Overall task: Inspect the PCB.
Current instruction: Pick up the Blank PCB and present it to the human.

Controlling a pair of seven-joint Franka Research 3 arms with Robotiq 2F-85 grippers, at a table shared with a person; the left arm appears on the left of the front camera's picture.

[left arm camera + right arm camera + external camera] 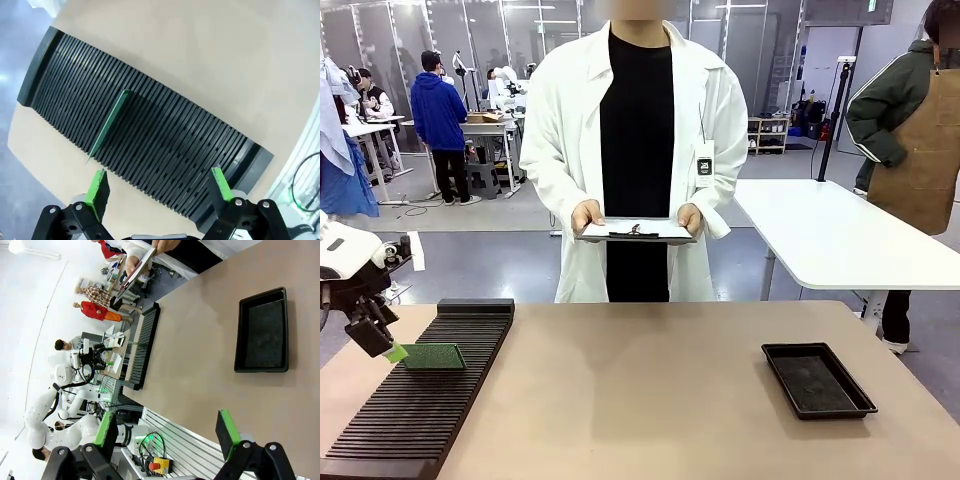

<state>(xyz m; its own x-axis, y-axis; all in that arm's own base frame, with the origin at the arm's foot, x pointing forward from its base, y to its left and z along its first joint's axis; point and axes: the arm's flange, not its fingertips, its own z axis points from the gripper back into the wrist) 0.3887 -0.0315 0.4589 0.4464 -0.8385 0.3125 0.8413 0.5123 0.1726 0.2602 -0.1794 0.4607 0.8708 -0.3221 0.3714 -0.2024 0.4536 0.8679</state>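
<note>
Left arm (pixel 340 256): mine comes in low from my left, wrist angled down.
Left end effector (pixel 158 172): my jaws wide apart, empty.
Right end effector (pixel 165 415): my jaws wide apart, empty.

My tan table (pixel 650 400) spreads before me under bright, even indoor light. Beyond its far edge lies a smooth grey floor (pixel 490 250). At two o'clock stands a white table (pixel 840 240) with rounded corners on pale legs. At ten o'clock, cluttered workbenches (pixel 485 128) stand before glass partitions (pixel 390 35). At one o'clock, low shelving (pixel 770 132) holds gear.
</note>
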